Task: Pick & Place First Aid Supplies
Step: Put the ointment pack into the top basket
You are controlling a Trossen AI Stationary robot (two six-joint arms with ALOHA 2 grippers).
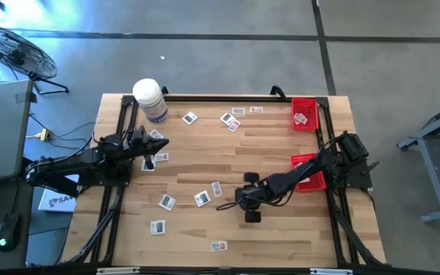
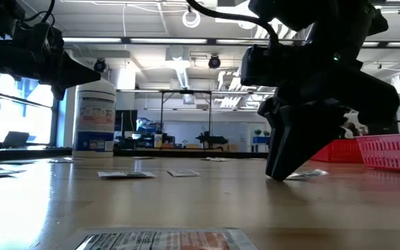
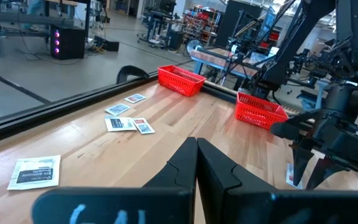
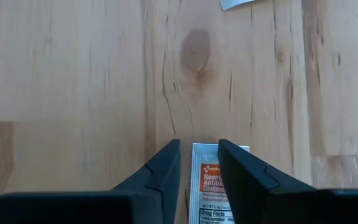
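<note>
The table is pale planked wood with visible grain and a dark knot, smooth with a soft sheen. The packets scattered across the middle of the high view look like glossy white printed foil or paper. The two baskets at the right are red plastic mesh, the jar at upper left smooth white plastic, and the gripper fingers matt black plastic.
</note>
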